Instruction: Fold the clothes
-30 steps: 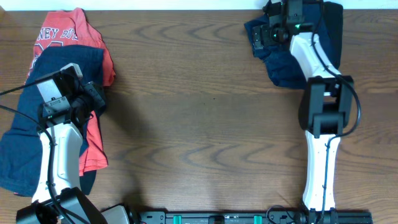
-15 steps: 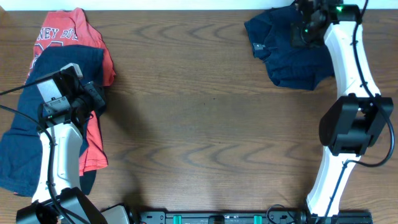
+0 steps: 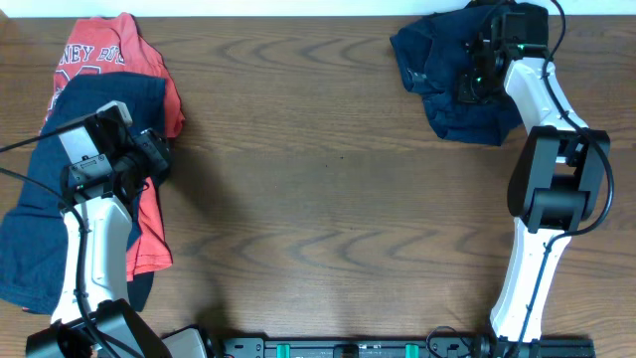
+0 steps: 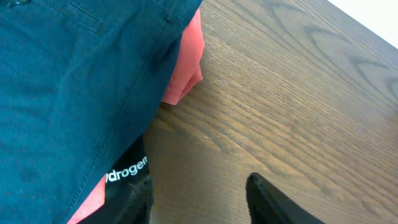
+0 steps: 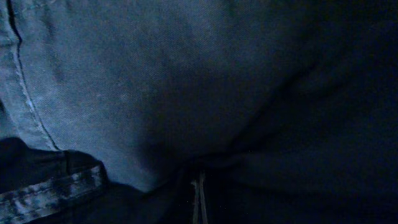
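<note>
Brown wood makes up the table (image 3: 318, 199), and clothes lie at two of its corners. The navy shorts (image 3: 442, 99) sit in a crumpled heap at the far right corner. The right claw (image 3: 475, 78) is down on them and squeezed all the way shut. Its own camera shows only dark blue cloth, with wrinkles running in to the pinch, so I think it has a small bit of the shorts.

To do this step well, it should lift slowly and pull the shorts toward the bare middle of the table, then shake or drag them flat before any fold. If the pinch is too thin, the cloth may slip out.

The heap looks about as wide as it is deep. A thick seam like a waistband (image 5: 50, 186) shows, and from above it seems to sit on the heap's left side. The legs are too bunched up to tell which way they point.

On the left lies a red T-shirt (image 3: 109, 55) with other blue shorts (image 3: 60, 209) on top and a black cloth with white letters (image 4: 124, 177). The left claw (image 4: 199, 205) hangs partly open beside that pile, holding nothing.
</note>
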